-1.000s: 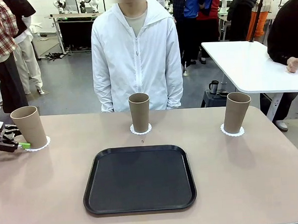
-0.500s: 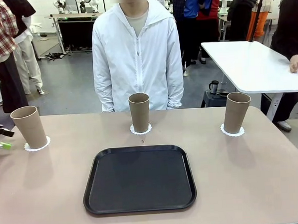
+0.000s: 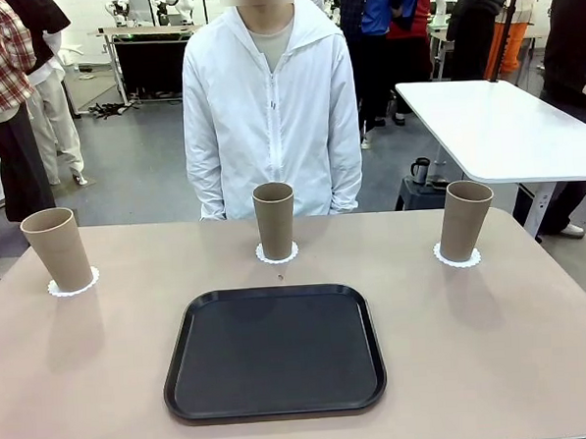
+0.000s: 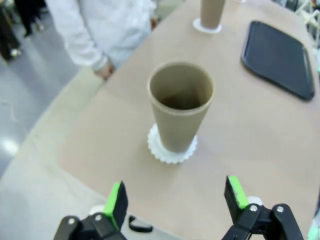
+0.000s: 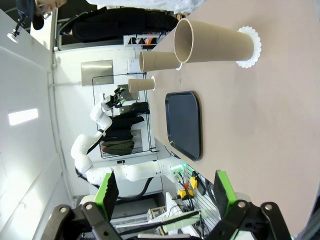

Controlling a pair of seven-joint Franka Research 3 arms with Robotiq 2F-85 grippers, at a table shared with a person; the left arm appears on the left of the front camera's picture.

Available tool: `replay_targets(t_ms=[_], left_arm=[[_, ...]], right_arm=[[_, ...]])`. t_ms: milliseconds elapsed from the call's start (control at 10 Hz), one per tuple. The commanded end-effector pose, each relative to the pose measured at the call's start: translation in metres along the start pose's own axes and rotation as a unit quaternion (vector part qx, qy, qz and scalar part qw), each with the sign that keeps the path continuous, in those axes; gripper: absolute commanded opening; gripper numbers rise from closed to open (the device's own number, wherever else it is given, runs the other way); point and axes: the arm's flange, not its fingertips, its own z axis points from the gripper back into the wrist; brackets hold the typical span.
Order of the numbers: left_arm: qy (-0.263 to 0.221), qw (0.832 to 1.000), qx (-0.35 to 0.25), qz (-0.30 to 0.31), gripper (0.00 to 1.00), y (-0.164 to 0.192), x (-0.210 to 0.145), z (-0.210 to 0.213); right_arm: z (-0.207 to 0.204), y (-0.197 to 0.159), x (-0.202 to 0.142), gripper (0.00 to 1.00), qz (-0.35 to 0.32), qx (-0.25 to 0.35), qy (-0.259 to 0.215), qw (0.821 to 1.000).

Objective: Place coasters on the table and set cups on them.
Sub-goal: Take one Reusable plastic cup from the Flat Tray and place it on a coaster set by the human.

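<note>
Three tan cups stand upright on the beige table [image 3: 497, 356], each on a white lacy coaster: left cup [image 3: 58, 249] on coaster [image 3: 73, 285], middle cup [image 3: 273, 219] on coaster [image 3: 276, 253], right cup [image 3: 464, 219] on coaster [image 3: 456, 258]. In the left wrist view my left gripper [image 4: 175, 200] is open, drawn back off the table's edge, with the left cup [image 4: 181, 111] and its coaster [image 4: 171, 150] ahead of it. My right gripper [image 5: 164, 192] is open and holds nothing, well back from the right cup [image 5: 215, 44] on its coaster [image 5: 249, 47].
A black rounded-square tray [image 3: 274, 350] lies at the table's near middle. A person in a white jacket [image 3: 270, 113] stands at the far side, behind the middle cup. A white table [image 3: 494, 125] stands at the back right, with other people around it.
My left gripper has pulled away from the left cup, leftward and out of the front view. The cups and coasters have not moved.
</note>
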Motion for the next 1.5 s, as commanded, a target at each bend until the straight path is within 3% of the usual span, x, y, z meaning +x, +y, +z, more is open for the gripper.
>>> replay_targets(t_ms=[0, 300, 600, 800, 1200, 1400], left_arm=[[0.018, 1.0, 0.001, -0.011, 1.0, -0.014, 0.03, 0.025], [0.083, 0.996, -0.01, -0.008, 1.0, -0.036, 0.08, 0.03], [0.189, 0.982, 0.006, -0.013, 1.0, -0.066, 0.131, -0.001], [0.231, 0.972, 0.035, -0.001, 1.0, -0.08, 0.156, -0.022], [0.262, 0.962, 0.071, 0.015, 1.0, -0.097, 0.171, -0.053], [0.249, 0.967, 0.06, 0.008, 1.0, -0.09, 0.173, -0.05]], right_arm=[[0.0, 0.001, 0.0, 1.0, -0.001, -0.003, -0.002, 1.0], [0.0, 0.001, 0.0, 1.0, -0.001, -0.003, -0.002, 1.0], [0.0, 0.001, 0.0, 1.0, -0.001, -0.003, -0.002, 1.0], [0.0, 0.001, 0.0, 1.0, -0.001, -0.003, -0.002, 1.0], [0.0, 0.001, 0.0, 1.0, -0.001, -0.003, -0.002, 1.0], [0.0, 0.001, 0.0, 1.0, -0.001, -0.003, -0.002, 1.0]])
